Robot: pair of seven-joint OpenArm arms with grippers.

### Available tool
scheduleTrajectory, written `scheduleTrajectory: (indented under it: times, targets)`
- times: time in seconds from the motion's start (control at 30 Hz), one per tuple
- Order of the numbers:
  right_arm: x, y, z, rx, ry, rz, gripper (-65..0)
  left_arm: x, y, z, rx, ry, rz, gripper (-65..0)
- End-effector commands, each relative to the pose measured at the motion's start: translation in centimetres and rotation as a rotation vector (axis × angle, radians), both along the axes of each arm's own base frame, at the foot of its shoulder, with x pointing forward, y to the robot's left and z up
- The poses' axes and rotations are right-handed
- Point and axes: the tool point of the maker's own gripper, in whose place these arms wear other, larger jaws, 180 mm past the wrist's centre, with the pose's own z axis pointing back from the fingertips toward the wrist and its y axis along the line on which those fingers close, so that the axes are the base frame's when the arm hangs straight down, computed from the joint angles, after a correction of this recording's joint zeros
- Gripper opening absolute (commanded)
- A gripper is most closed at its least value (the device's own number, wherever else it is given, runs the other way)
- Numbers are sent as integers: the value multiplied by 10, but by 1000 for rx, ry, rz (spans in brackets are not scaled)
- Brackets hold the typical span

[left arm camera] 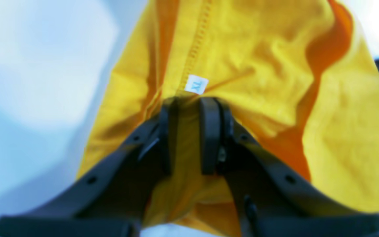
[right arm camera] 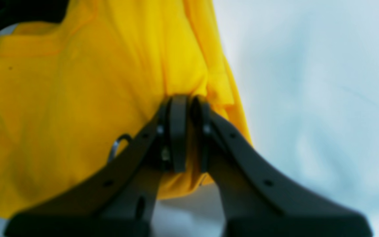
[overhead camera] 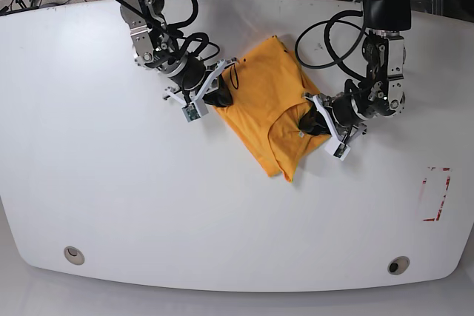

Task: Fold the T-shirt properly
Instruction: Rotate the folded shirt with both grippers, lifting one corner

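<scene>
The orange-yellow T-shirt (overhead camera: 263, 101) hangs bunched and partly folded over the white table (overhead camera: 111, 183), between both arms. My left gripper (left arm camera: 188, 105) is shut on a fold of the T-shirt (left arm camera: 248, 59) right below a small white size tag (left arm camera: 196, 84); in the base view the left gripper (overhead camera: 309, 120) is at the shirt's right edge. My right gripper (right arm camera: 186, 100) is shut on the edge of the T-shirt (right arm camera: 77, 98); in the base view the right gripper (overhead camera: 221, 95) is at the shirt's left edge. A thin black squiggle (right arm camera: 118, 144) shows beside the right finger.
Black cables (overhead camera: 326, 35) loop off both arms above the table. A red-outlined rectangle (overhead camera: 435, 194) is marked near the right edge. Two round holes (overhead camera: 72, 255) sit near the front edge. Bare table surface (overhead camera: 148, 205) surrounds the shirt.
</scene>
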Motion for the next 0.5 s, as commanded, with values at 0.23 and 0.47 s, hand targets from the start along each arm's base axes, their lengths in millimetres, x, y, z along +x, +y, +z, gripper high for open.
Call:
scheduleTrajectory:
  times: [0.23, 0.47]
  targets:
    - [-34, 29, 16, -26, -27, 60, -606, 22, 12, 27, 71, -79, 11, -543]
    - [-31, 30, 45, -102, -79, 95, -606, 29, 5, 59, 76, -178, -7, -543]
